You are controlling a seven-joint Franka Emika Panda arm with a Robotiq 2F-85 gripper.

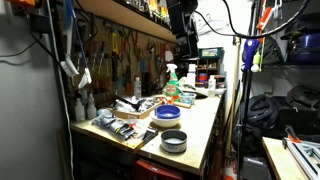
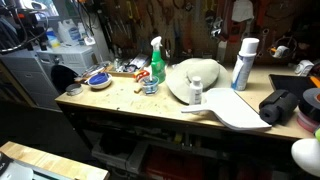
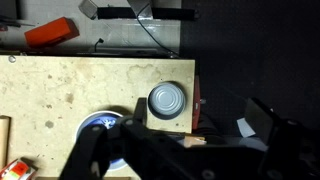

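pincer (image 3: 190, 128) hangs high over the tabletop (image 3: 60, 90), fingers spread wide, nothing between them. straight below it in the wrist view sits the round grey tin (image 3: 167, 103), close to the tabletop's edge. blue bowl (image 3: 98, 124) just beside the tin, green spray bottle (image 2: 157, 62) further along.

Cluttered workshop, long pale wooden workbench (image 1: 205, 120) against a pegboard wall (image 1: 125, 55) hung with hand tools (image 1: 110, 50), wooden shelf (image 1: 120, 12) overhead, dark metal racking (image 1: 290, 70) beside the bench end, dark floor (image 3: 250, 30) below the bench edge in the wrist view, dim indoor light with deep shadows
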